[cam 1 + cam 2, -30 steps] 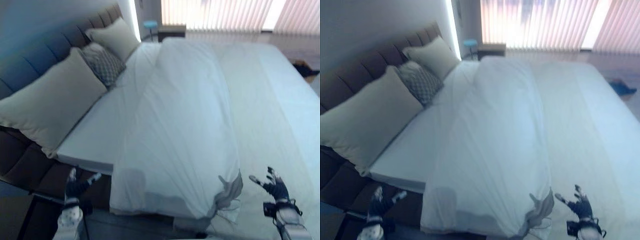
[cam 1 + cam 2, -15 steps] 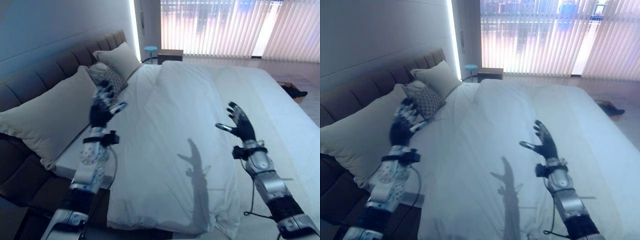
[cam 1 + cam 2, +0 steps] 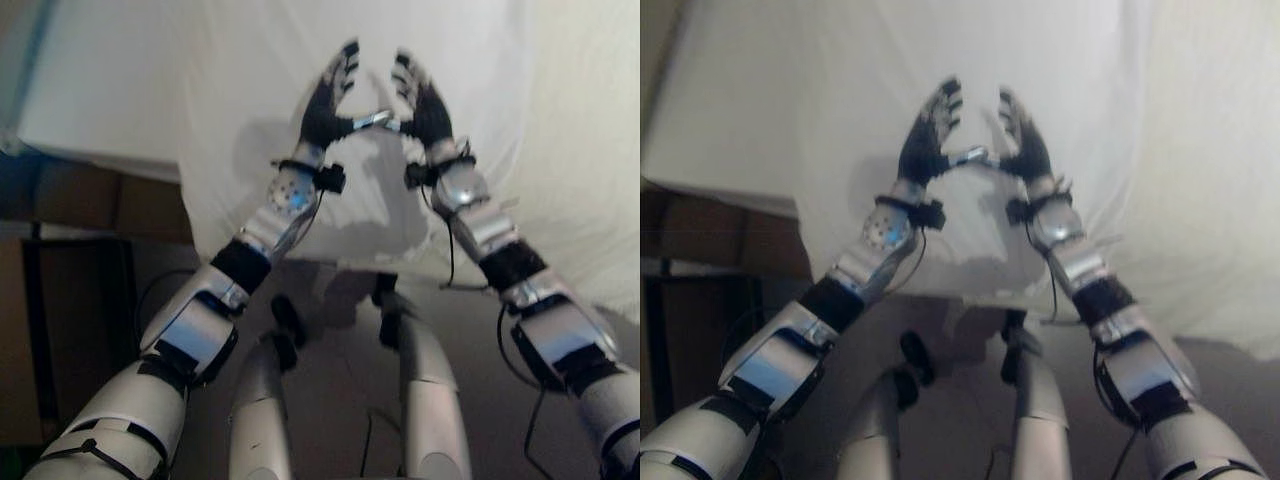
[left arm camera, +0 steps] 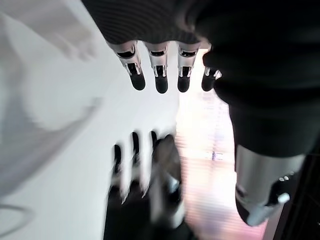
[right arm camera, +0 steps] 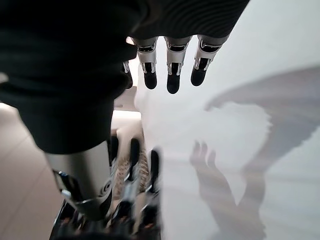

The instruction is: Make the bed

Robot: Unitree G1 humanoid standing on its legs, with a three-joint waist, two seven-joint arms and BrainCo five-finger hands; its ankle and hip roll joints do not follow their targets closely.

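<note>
Left eye view: white duvet (image 3: 470,110), orientation indeterminate.

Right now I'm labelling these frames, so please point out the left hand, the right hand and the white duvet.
left hand (image 3: 325,105): left eye view, on the dark palm.
right hand (image 3: 428,108): left eye view, on the dark palm.
white duvet (image 3: 200,70): left eye view, on bare cloth left of the hands.

duvet (image 3: 200,90): cut off at top and both sides | mattress edge (image 3: 90,165): partly hidden by duvet
</note>
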